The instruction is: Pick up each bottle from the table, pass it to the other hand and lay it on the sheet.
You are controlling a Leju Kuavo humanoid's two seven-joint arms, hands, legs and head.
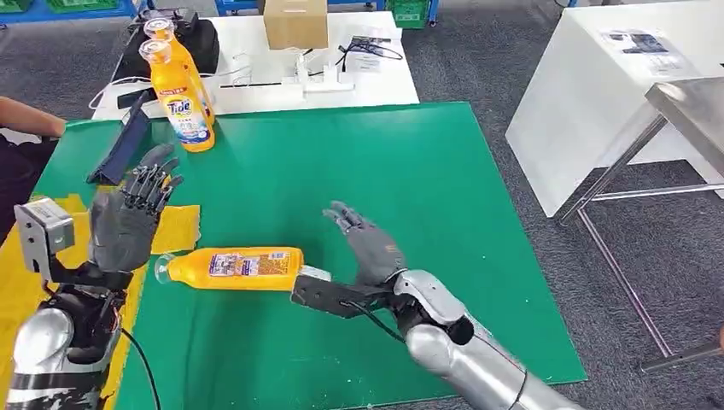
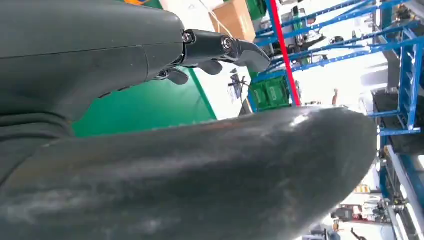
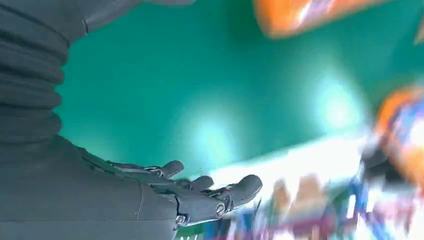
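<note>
An orange bottle (image 1: 235, 267) lies on its side on the green mat (image 1: 341, 171), its cap pointing at the yellow sheet (image 1: 175, 229) on the left. My left hand (image 1: 128, 218) is raised just beyond the cap end, fingers straight and spread, holding nothing. My right hand (image 1: 367, 243) hovers by the bottle's base, palm turned toward it, fingers apart and empty. Its fingers (image 3: 200, 192) are spread in the right wrist view too, with the bottle (image 3: 300, 12) a blur beyond them. Two more orange bottles (image 1: 181, 90) stand upright at the mat's far left corner.
A dark blue flat device (image 1: 119, 149) leans near the mat's left edge, and a person's arm (image 1: 26, 115) reaches in there. Behind the mat a white table (image 1: 256, 64) carries a cardboard box (image 1: 294, 21) and cables. White and metal tables (image 1: 615, 94) stand to the right.
</note>
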